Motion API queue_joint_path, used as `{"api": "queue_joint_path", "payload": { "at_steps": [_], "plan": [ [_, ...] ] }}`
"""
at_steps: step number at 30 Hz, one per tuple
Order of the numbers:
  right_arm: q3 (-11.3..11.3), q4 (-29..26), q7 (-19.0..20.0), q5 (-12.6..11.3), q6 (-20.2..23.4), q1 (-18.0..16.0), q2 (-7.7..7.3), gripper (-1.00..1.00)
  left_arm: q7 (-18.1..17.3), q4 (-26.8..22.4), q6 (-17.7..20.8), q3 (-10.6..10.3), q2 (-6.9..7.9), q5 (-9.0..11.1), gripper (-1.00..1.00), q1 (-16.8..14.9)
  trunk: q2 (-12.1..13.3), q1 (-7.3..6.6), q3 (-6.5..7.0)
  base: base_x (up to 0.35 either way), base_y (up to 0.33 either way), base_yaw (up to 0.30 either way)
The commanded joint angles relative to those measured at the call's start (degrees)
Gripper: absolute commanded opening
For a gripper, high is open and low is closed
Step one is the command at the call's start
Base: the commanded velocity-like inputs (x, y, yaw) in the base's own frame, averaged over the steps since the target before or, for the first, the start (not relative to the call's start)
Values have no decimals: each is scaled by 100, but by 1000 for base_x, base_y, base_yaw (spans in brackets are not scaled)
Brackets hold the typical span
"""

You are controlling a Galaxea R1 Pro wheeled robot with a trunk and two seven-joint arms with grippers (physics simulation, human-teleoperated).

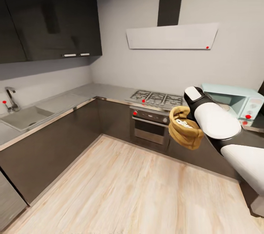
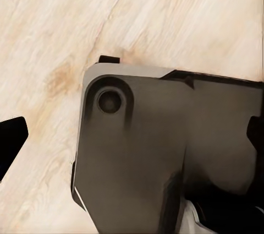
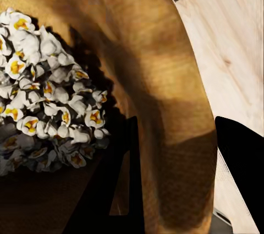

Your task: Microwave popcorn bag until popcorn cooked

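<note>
The tan popcorn bag (image 1: 185, 131) hangs in the air in front of the counter, between the oven and the microwave (image 1: 234, 101). White popped popcorn (image 1: 182, 122) lies heaped inside it. In the right wrist view, my right gripper (image 3: 175, 135) is shut on the bag's wall (image 3: 165, 80), one finger inside next to the popcorn (image 3: 49, 96) and one outside. The pale blue microwave stands on the grey countertop (image 1: 102, 90) at the right, just beyond my right arm. My left gripper (image 2: 132, 135) is open, its fingers (image 2: 8, 143) wide apart above the floor.
A gas hob (image 1: 157, 99) sits above a steel built-in oven (image 1: 149, 123) left of the bag. A sink (image 1: 22, 116) with tap (image 1: 11, 100) is at far left, under dark upper cabinets (image 1: 47, 17). Wooden floor (image 1: 128, 190) spreads below. My dark base (image 2: 165, 146) fills the lower right of the left wrist view.
</note>
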Motion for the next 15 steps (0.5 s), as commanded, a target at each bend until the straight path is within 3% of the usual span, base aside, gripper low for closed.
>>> {"api": "queue_joint_path", "payload": {
  "at_steps": [1,6,15],
  "plan": [
    [-3,-9,-17,-4,56,-5,4,-100,-26,2,-14,39,-1,23,100,-3,-13,0,-14,-305,-194,-259],
    [-1,-1,-13,-4,56,2,17,-100,-24,2,-16,42,-1,33,100,-3,-13,0,-14,-319,-140,-263],
    [7,0,-7,-4,56,2,56,-100,-26,2,-22,48,-1,49,100,-3,-13,0,-14,-341,-9,-264]
  ]
}}
